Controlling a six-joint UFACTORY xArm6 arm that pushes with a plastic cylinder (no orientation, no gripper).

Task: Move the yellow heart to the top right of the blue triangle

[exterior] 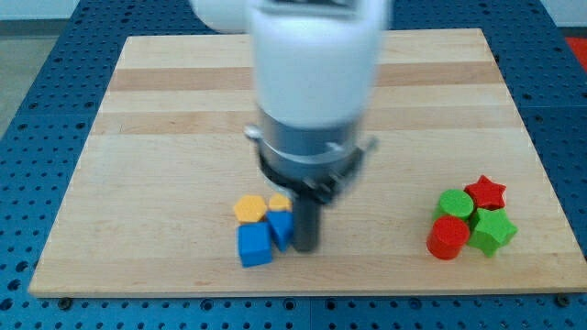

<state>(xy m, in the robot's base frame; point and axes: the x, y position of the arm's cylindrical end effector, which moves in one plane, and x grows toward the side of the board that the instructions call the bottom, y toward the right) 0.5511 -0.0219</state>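
The rod comes down from the arm's white and grey body at the view's middle, and my tip (305, 248) rests on the board near the bottom edge. Just left of it, touching or nearly so, is a small blue block (281, 226), likely the blue triangle. Above that, a yellow piece (279, 202) peeks out beside the rod, likely the yellow heart, partly hidden by the arm. A yellow-orange hexagon-like block (249, 209) lies further left. A blue cube (255, 245) sits below it.
The wooden board (138, 110) lies on a blue pegged table. At the view's lower right is a cluster: a red star (485, 192), a green block (454, 203), a green star-like block (493, 230) and a red cylinder (448, 238).
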